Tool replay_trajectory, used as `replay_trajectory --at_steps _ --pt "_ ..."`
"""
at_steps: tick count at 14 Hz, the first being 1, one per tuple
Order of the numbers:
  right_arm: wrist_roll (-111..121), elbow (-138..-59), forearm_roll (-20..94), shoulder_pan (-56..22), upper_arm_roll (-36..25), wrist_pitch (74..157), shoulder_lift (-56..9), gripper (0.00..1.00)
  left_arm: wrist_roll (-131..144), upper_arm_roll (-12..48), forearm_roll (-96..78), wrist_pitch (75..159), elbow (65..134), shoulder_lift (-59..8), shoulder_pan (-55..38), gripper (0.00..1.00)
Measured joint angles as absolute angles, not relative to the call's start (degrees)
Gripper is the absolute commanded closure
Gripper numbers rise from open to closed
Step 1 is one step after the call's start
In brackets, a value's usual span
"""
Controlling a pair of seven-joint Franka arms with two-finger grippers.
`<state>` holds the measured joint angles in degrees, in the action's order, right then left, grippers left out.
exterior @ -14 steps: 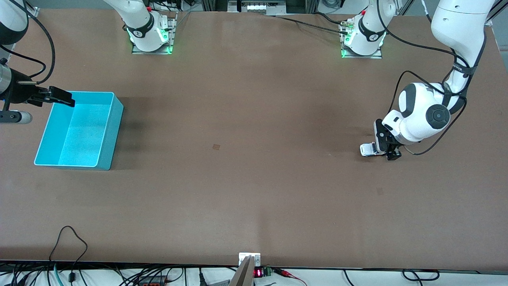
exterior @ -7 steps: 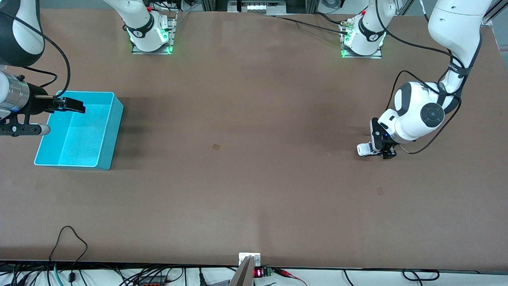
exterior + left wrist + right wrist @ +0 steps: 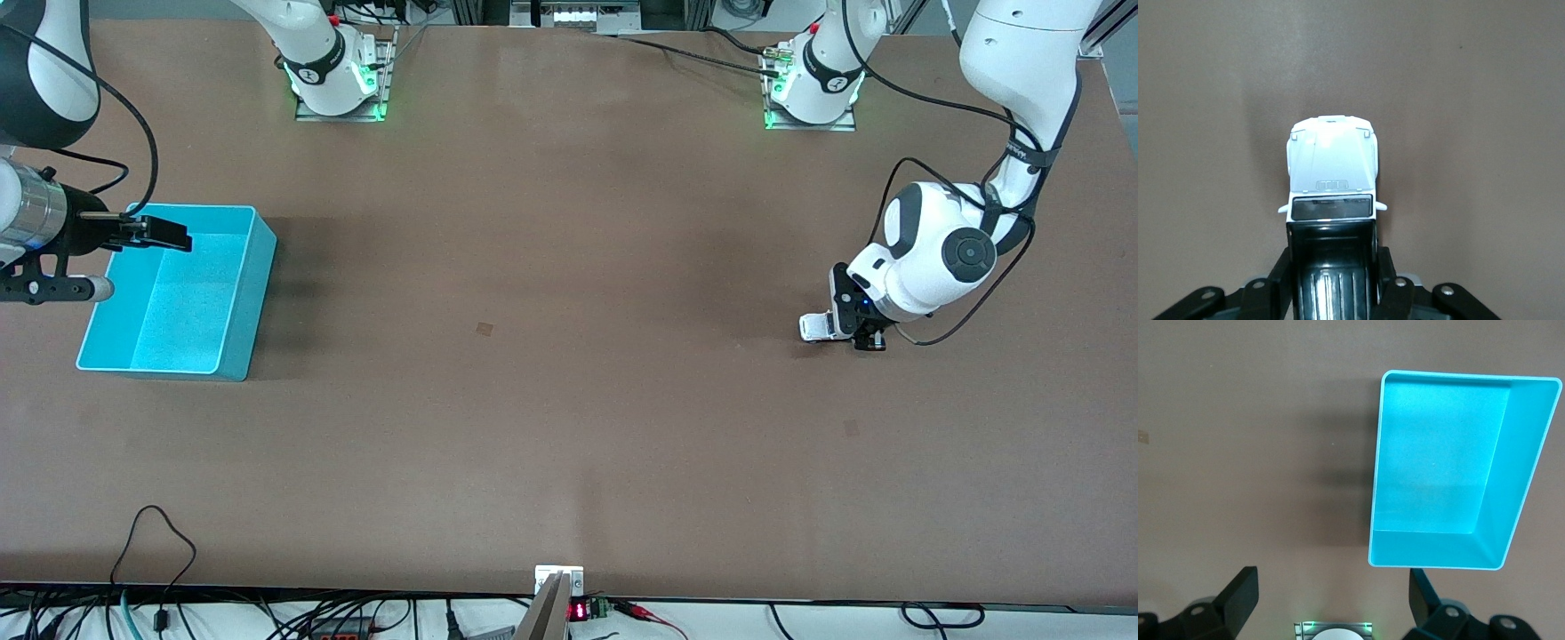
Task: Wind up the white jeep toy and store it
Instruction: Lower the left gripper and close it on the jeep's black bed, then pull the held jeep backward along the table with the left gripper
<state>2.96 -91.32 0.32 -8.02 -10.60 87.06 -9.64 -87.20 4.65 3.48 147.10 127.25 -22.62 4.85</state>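
Observation:
The white jeep toy is at the left arm's end of the table, with its wheels on or just above the brown surface. My left gripper is shut on its rear half. In the left wrist view the fingers press both sides of the black ribbed cargo bed, and the white hood sticks out past my left gripper. My right gripper is open and empty over the farther edge of the teal bin. In the right wrist view my right gripper is beside the empty bin.
Both arm bases stand at the table edge farthest from the front camera. Cables hang along the nearest edge. A small mark lies mid-table.
My left gripper has closed on the jeep. My right gripper moved in over the bin's edge, then stopped.

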Motion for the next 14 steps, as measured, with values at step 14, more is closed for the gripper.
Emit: replay_trajectory --at_steps 14 --pt "3.0 -91.3 0.3 -8.0 -10.6 87.0 -9.6 0.0 -88.0 4.6 4.7 144.7 128.0 -20.9 5.2 0.76"
